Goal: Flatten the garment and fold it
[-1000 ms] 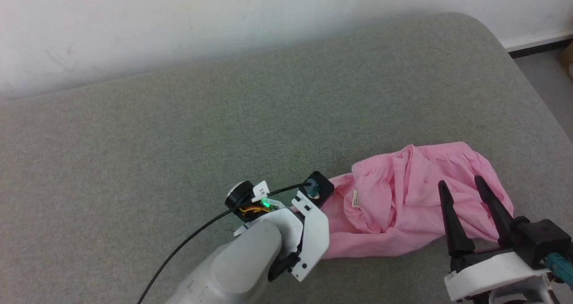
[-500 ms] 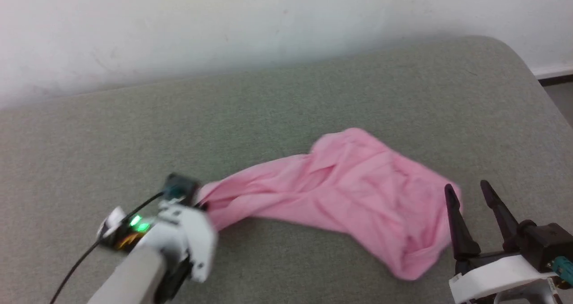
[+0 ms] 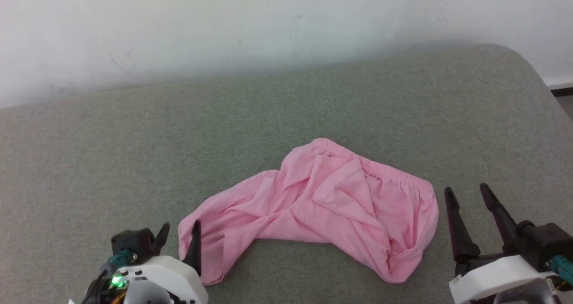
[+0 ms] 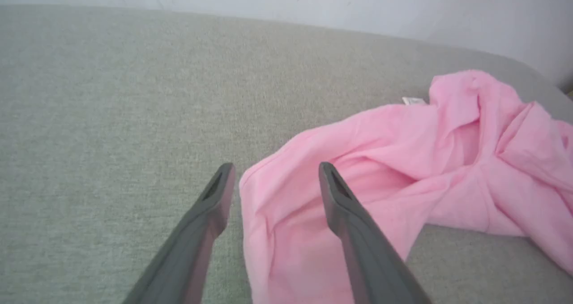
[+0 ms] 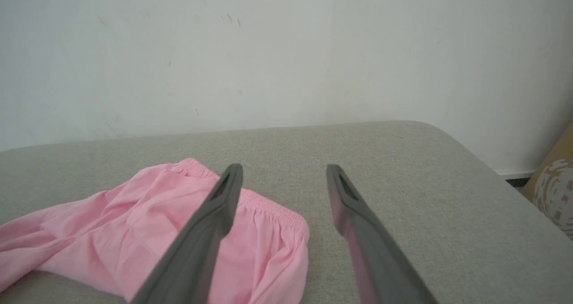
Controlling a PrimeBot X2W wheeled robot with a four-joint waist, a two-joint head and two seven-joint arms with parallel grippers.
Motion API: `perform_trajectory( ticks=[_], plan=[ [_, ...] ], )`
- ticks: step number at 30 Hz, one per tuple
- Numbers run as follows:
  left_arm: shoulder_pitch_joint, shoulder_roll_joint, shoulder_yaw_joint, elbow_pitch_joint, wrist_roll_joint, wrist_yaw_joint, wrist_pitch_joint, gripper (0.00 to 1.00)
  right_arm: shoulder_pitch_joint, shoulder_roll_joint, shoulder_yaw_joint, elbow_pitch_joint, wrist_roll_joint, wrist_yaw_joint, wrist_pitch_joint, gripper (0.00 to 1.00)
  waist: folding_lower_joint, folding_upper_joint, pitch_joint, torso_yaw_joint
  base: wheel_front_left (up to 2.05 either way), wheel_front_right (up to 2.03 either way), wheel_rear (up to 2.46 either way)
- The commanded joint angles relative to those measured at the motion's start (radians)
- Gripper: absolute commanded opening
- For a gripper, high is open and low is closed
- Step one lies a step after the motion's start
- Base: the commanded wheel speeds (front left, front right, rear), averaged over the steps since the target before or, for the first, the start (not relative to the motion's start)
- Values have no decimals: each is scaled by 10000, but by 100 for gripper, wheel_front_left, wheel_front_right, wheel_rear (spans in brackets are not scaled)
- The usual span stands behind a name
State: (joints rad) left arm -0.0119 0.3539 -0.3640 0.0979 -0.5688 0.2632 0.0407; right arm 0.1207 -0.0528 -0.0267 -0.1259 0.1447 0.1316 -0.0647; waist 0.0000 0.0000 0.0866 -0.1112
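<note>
**A:** Where is the garment?

**B:** On the grey padded surface, stretched between the two pairs of jaws. Its narrow end reaches in between the left jaws. Its gathered elastic edge ends just beside the right jaws, on their inner side.

**A:** Is either pair gripping it?

**B:** No. The left jaws stand apart, with one finger over the pink cloth and the other over bare surface just beside the hem. Nothing is pinched. The right jaws stand apart too and are empty, with the cloth near one finger and bare surface in the gap.

**A:** How far along would you call it?

**B:** Early, I judge. The cloth is drawn out lengthways, but deep creases cross its middle, a flap lies doubled over, and the end nearest the right jaws is bunched. A small white label peeps out at the far edge, beyond the left jaws. Flattening is partly done at best, and no fold is made.

**A:** What's left?

**B:** Smoothing the whole piece flat, then folding it.

**A:** Any containers?

**B:** A tan thing sits to the outer side of the right jaws, past the surface's corner. It may be a carton, but it's cropped, so I can't tell what it holds.
</note>
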Motion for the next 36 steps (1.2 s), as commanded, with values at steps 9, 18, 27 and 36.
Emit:
perform_trajectory(
  ticks=[9, 18, 27, 36],
  plan=[
    [99, -733, 489, -236, 222, -795, -2879, 100, -29, -30, 466, 906, 203, -9, 1126, 100, 0, 0, -476, 567, 0, 0, 0],
    [532, -1432, 1894, -893, 1967, -870, -3021, 100, -1853, -646, 1890, 3053, 1042, -9, 1926, 100, 0, 0, -342, 1124, 0, 0, 0],
    [684, -2051, 2639, -763, 2673, -1460, -3024, 100, -3472, -1423, 3816, 5086, 2585, -9, 3617, 31, 0, 0, -182, 1416, 0, 0, 0],
    [778, -2345, 3205, -589, 3093, -1881, -3024, 100, -2907, -2303, 3746, 3048, 2676, -9, 3154, 0, 0, 0, -256, 985, 0, 0, 0]
  ],
)
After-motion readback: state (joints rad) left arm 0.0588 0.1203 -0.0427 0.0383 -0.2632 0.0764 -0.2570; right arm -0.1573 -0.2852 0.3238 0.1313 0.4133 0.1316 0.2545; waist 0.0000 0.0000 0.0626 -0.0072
